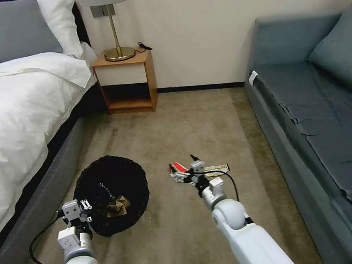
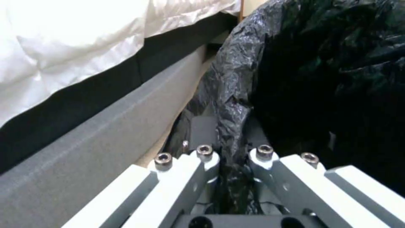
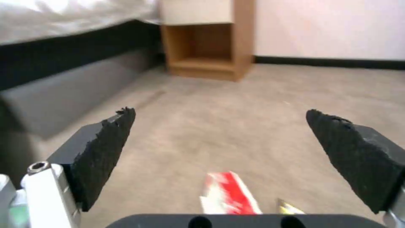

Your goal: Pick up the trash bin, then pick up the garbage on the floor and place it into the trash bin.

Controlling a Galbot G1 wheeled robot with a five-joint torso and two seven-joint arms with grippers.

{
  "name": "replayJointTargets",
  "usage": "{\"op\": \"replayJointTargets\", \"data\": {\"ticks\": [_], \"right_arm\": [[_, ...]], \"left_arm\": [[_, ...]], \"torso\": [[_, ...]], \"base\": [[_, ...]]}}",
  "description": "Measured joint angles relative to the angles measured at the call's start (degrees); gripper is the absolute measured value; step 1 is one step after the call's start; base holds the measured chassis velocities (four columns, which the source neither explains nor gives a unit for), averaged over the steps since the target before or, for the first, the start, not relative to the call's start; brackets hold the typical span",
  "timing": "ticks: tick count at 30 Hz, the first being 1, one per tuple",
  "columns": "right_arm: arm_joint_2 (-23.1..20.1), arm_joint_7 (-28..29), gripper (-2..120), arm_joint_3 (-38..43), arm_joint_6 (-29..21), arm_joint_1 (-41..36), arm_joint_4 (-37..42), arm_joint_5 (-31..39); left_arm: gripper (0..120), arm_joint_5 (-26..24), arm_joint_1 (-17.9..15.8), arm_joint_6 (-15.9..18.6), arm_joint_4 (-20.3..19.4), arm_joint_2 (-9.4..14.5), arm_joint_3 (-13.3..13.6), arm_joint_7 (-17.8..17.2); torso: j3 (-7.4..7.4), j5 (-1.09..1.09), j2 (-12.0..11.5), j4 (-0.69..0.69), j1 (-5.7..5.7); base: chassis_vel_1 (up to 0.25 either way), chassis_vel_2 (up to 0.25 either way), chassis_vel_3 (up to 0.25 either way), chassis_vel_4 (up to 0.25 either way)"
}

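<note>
Left gripper clamped tight on near rim of trash bin, black bag pinched between fingers; bin held beside bed, mouth up, likely to receive litter. Brown paper bag inside bin. Right gripper spread wide, empty, moving well above red-and-white snack packet and foil wrapper on carpet, not yet lined up for grab.

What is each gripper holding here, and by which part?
The left gripper is shut on the trash bin, pinching its bag-covered rim. The right gripper is open above the red-and-white snack packet, holding nothing.
</note>
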Motion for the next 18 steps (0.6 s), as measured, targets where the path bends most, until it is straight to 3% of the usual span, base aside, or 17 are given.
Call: {"op": "replayJointTargets", "data": {"ticks": [18], "right_arm": [[-2.22,4.50,100,10.98,0.36,-4.76,-3.65,1.77]], "left_arm": [[2,-1.24,-0.13,-0.73,0.70,0.86,-0.64,-0.07]], "torso": [[0.00,0.00,0.00,-0.01,0.00]], "base": [[0.000,0.000,0.000,0.000]]}}
